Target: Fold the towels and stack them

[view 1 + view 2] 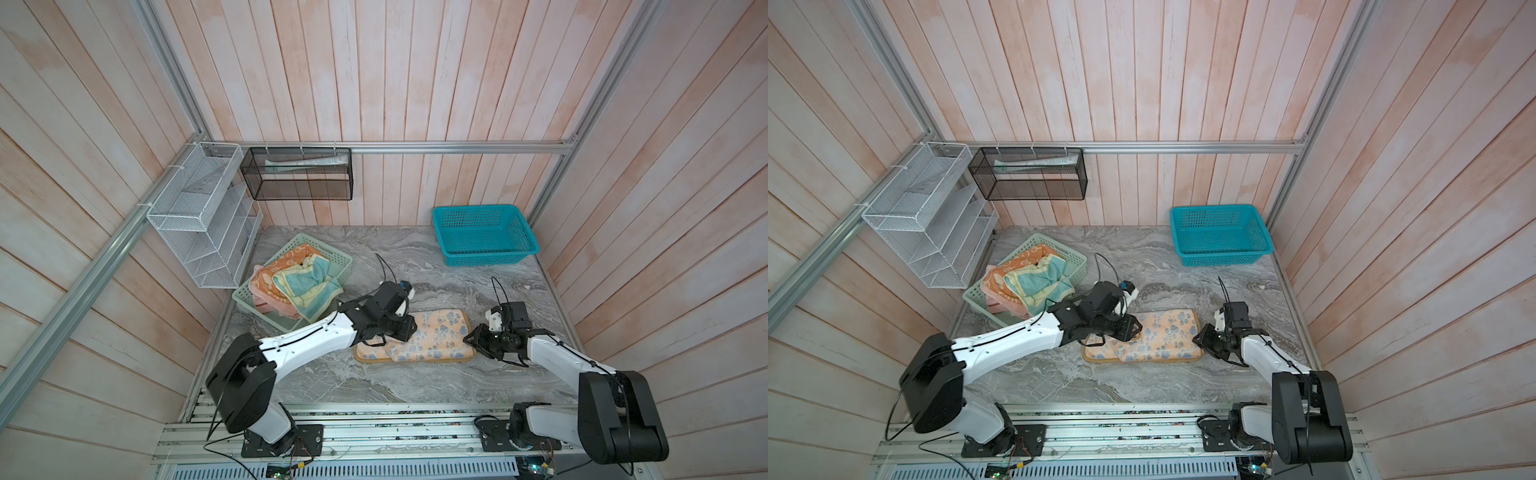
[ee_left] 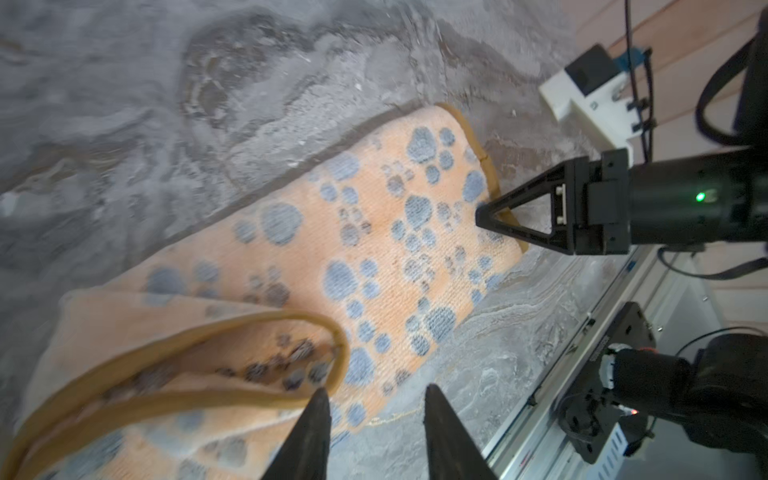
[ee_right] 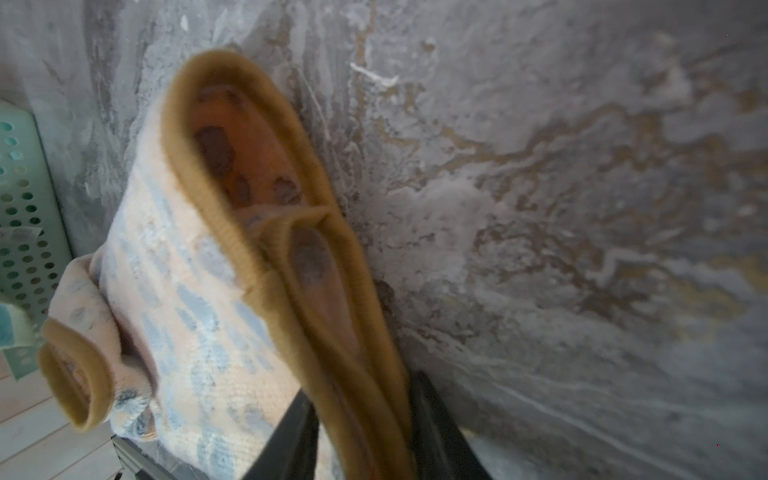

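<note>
A peach towel with grey paw prints and brown edging [image 1: 432, 334] [image 1: 1163, 336] lies folded lengthwise in the middle of the marble table. My right gripper [image 3: 365, 395] [image 1: 471, 337] is open around the doubled brown edging at its right end [image 3: 291, 232]. The left wrist view shows that gripper [image 2: 482, 216] tip-on at that edge. My left gripper [image 2: 376, 392] [image 1: 376, 343] hovers over the left end. Its jaws stand apart with only towel and table showing between them. A raised loop of edging [image 2: 332, 332] sits beside one finger. Other towels, orange [image 1: 270, 270], yellow-green [image 1: 307, 284] and salmon pink [image 1: 266, 301], are heaped in a basket.
The mint-green basket [image 1: 336, 259] with the heap stands at the table's left, close behind my left arm. A teal basket [image 1: 482, 235] stands empty at the back right. A white wire rack [image 1: 199, 216] and a black mesh basket [image 1: 299, 174] hang on the walls. Metal rails run along the front edge.
</note>
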You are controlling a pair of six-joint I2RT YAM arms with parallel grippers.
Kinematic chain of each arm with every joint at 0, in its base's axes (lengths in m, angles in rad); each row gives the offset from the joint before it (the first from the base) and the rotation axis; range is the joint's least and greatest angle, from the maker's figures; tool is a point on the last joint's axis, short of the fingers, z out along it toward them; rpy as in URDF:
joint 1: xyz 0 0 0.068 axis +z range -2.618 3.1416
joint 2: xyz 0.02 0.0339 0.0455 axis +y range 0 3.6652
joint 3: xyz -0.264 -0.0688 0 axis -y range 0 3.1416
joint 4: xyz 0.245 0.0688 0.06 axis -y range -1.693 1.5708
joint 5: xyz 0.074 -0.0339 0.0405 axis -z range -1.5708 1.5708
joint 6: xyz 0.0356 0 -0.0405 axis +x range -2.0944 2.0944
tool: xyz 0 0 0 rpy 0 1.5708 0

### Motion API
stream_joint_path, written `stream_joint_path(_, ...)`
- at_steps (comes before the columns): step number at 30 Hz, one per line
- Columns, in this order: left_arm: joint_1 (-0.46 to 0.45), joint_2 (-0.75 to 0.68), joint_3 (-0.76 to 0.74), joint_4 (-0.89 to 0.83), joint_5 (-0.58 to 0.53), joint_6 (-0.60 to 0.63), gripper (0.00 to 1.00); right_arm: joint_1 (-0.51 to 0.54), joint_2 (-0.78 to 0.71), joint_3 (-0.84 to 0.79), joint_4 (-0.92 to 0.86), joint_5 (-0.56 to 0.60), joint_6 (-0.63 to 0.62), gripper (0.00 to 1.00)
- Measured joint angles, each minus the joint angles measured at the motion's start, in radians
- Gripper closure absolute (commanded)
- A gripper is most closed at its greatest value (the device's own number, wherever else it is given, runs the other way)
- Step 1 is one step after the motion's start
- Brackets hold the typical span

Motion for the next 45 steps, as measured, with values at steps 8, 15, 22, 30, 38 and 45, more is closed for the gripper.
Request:
stream_joint_path(8,-0.054,0.262,0.2,-0.163,-0.204,0.098,0.57,0.004,-0.006,-0.002,-0.026,0.025,-0.006,0.85)
stream_joint_path(15,-0.053,0.261,0.161,-0.219,-0.275,0.103,0.57,0.005,-0.014,-0.003,-0.035,0.03,-0.006,0.89)
stream_joint_path(22,-0.053,0.226,0.088,-0.202,-0.277,0.079,1.0,0.005,-0.014,-0.003,-0.035,0.03,-0.006,0.9)
stream_joint_path(30,0.048,-0.063,-0.169,-0.148,-0.267,0.001,0.96,0.005,-0.013,-0.003,-0.035,0.031,-0.017,0.92)
stream_joint_path(38,0.254,-0.406,-0.455,-0.194,-0.245,-0.136,0.56,0.005,-0.014,-0.002,-0.04,0.027,-0.029,0.59)
stream_joint_path(45,0.301,-0.479,-0.413,-0.143,-0.163,-0.162,0.61,0.011,-0.031,0.016,-0.041,0.02,-0.033,0.35)
